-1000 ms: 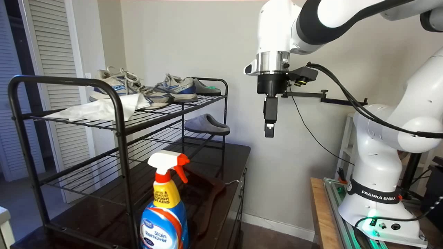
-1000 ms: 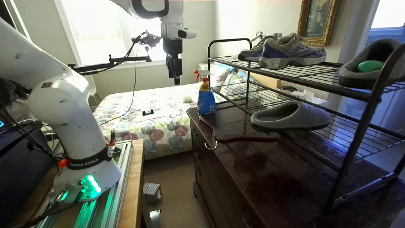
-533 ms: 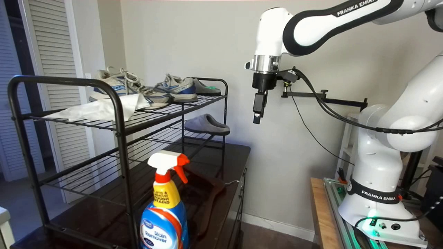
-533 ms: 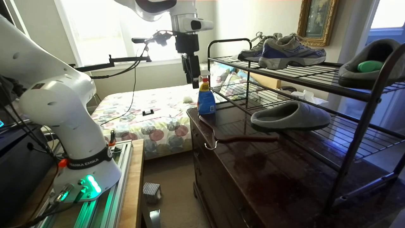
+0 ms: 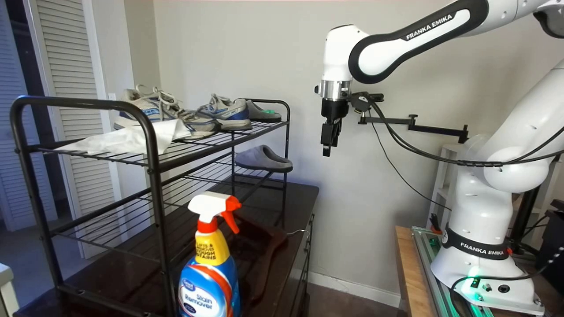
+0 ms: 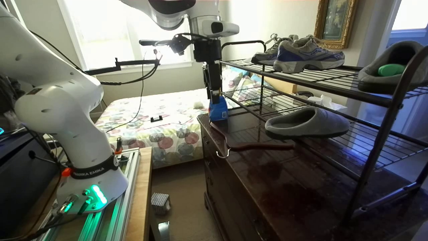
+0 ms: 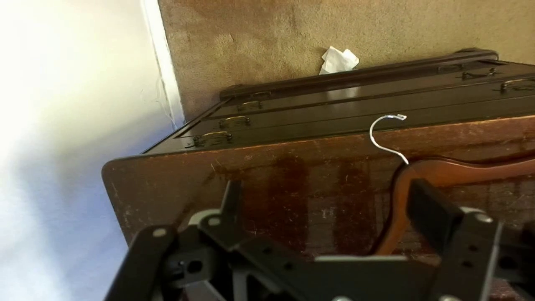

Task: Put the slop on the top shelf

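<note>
Our claw (image 7: 326,198) hung spread and empty, so we figured pre-grab stage, reach for the lower slop (image 6: 313,126) next.

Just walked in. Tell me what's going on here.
A robot arm is out to put the grey slip-on shoe on the top shelf of the black rack. The shoe is not picked up yet: the gripper is open, holding nothing, clear of the rack. The shoe rests on the tier below; sneakers and another slip-on sit on the top shelf.
</note>
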`<state>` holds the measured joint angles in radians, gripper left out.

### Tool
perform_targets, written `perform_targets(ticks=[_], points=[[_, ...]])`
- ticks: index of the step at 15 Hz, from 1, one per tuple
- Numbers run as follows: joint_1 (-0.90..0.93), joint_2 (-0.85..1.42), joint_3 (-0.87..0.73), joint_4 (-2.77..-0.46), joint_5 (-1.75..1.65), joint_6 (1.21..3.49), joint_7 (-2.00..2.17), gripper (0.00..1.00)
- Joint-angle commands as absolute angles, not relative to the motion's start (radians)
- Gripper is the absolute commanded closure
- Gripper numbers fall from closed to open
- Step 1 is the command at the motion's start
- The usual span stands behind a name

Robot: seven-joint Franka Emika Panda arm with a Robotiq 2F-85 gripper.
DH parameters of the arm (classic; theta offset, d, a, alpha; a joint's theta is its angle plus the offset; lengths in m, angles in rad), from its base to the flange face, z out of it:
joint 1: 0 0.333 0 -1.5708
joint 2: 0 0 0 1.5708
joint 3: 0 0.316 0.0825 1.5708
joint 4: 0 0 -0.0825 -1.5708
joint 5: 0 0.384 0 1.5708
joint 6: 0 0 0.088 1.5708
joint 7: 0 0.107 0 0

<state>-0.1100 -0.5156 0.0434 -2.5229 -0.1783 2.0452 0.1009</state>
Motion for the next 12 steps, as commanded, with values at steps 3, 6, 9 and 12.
perform_targets(ticks=[3, 6, 9, 12], points=[[-0.085, -0.504, -0.03, -2.508, -0.134, 2.069, 0.026, 0.0], [-0.068, -0.541, -0.141, -2.525, -0.05, 2.147, -0.137, 0.0], [-0.064, -0.511, -0.224, -2.505, -0.03, 2.178, -0.318, 0.0], [-0.057, -0.469, -0.266, -2.48, -0.009, 2.188, -0.408, 0.0]])
